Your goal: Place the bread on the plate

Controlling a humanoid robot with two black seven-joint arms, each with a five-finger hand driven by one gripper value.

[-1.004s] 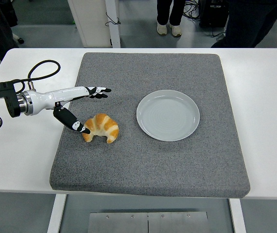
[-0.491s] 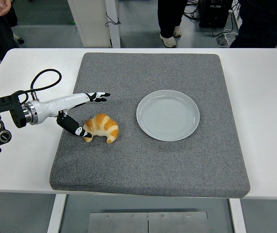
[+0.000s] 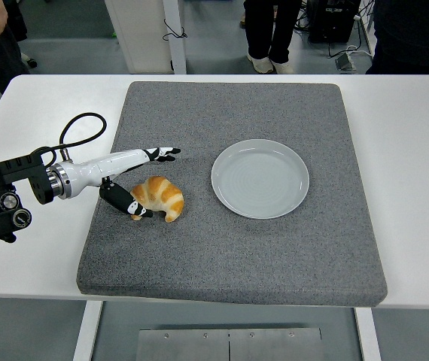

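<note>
Bread [image 3: 159, 197] on grey mat [image 3: 275, 248], left of plate [image 3: 260, 178]; left hand [image 3: 135, 180] fingers [image 3: 162, 153] spread, thumb touching it.

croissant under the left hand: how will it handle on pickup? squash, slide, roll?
The croissant looks puffy and flaky, so it is probably light and would dent under a hard squeeze. Its curved, flat-lying shape seems unlikely to roll. The rough grey mat probably resists sliding if the left hand nudges it.
</note>
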